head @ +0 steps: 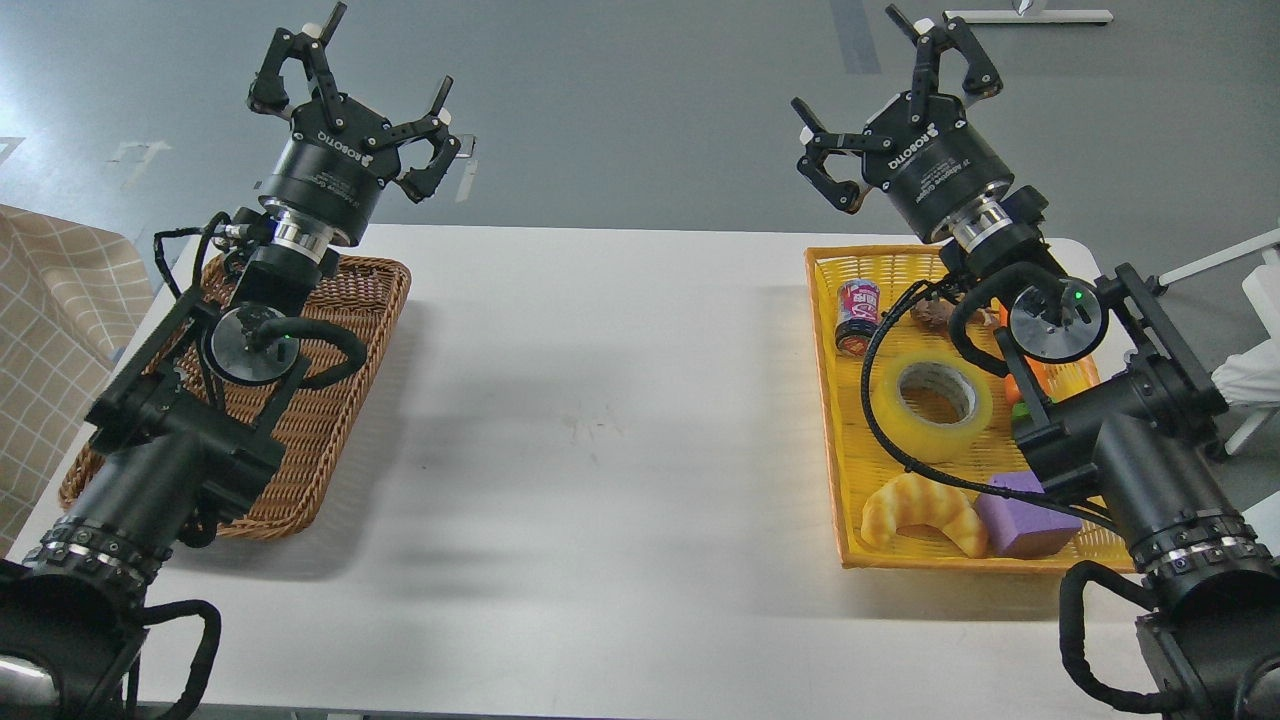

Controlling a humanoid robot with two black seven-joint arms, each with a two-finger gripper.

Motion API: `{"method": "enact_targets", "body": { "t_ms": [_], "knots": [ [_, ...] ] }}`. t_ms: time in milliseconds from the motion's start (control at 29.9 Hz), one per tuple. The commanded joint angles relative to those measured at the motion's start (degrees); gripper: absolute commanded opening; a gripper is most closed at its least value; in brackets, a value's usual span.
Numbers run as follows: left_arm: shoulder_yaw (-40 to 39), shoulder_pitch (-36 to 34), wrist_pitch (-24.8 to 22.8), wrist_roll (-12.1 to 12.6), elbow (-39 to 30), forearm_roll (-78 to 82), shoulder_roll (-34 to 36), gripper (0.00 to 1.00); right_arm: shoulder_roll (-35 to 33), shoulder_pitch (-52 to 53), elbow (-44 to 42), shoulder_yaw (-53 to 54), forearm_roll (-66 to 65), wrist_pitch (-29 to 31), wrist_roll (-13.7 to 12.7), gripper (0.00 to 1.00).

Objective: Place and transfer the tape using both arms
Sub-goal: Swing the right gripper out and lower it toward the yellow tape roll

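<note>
The tape [932, 404], a translucent yellow roll with a whitish core, lies flat in the middle of the yellow basket [828, 400] at the right; a black cable of my right arm crosses its left side. My right gripper [868, 72] is open and empty, raised high above the basket's far end, well apart from the tape. My left gripper [372, 70] is open and empty, raised above the far end of the brown wicker basket [340, 400] at the left.
In the yellow basket also lie a toy croissant [925, 510], a purple block [1020, 515], a small can [858, 316] and orange and green items partly hidden by my right arm. The white table [600, 420] lies between the baskets. A checked cloth [50, 300] is at far left.
</note>
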Motion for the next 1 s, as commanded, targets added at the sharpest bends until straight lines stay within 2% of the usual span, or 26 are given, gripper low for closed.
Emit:
{"method": "enact_targets", "body": {
  "t_ms": [0,368,601,835,969],
  "knots": [
    [0.1,0.0,0.0,0.0,0.0,0.0,0.0,0.98,-2.1,0.3,0.1,-4.9,0.0,0.0,-0.1,1.00],
    [0.1,-0.2,0.0,0.0,-0.1,0.0,0.0,0.98,-11.7,7.0,0.2,-27.5,-2.6,0.0,-0.3,1.00],
    [0.1,-0.2,0.0,0.0,-0.1,0.1,0.0,0.98,-15.7,10.8,1.8,-31.5,-12.2,0.0,-0.3,1.00],
    [0.1,-0.3,0.0,0.0,-0.3,0.1,0.1,0.98,-23.9,11.7,12.1,-34.8,-27.2,0.0,-0.3,1.00],
    [0.1,-0.2,0.0,0.0,-0.3,0.1,0.1,0.98,-27.0,11.9,14.3,-35.6,-33.5,0.0,-0.3,1.00]
  ]
}}
